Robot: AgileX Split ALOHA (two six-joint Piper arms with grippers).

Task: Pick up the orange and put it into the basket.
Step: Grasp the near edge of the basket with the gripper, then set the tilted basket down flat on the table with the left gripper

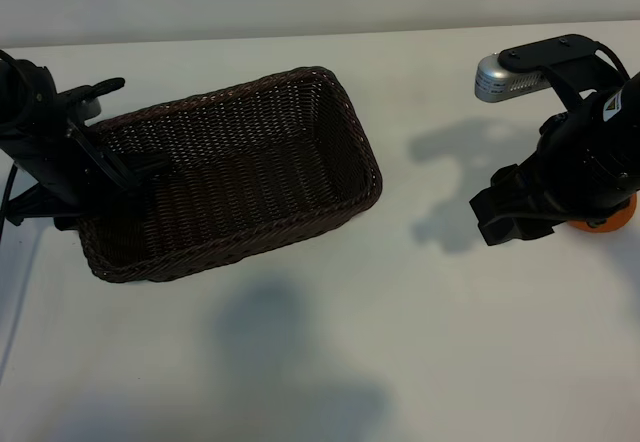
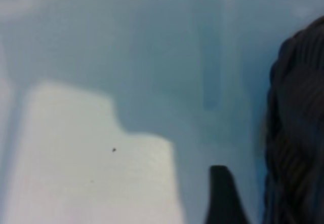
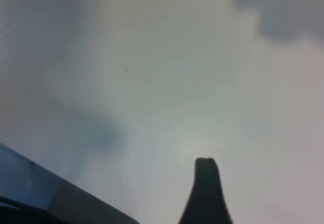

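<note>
The dark brown woven basket (image 1: pixel 372 167) lies slanted on the white table at centre left. My left gripper (image 1: pixel 138 160) is at its left end, open, with one finger reaching over the rim into the basket. In the left wrist view one dark fingertip (image 2: pixel 220 186) shows beside the basket's wall (image 2: pixel 298 133). Only a sliver of the orange (image 1: pixel 602 222) shows at the far right, under my right arm. My right gripper (image 1: pixel 500 217) points left of the orange, open and holding nothing. The right wrist view shows one fingertip (image 3: pixel 205 176) over bare table and no orange.
A silver camera housing (image 1: pixel 505 77) sticks out from the right arm's wrist. Arm shadows fall on the white table (image 1: pixel 300 362) between the basket and the right arm and along its front. The table's far edge runs behind the basket.
</note>
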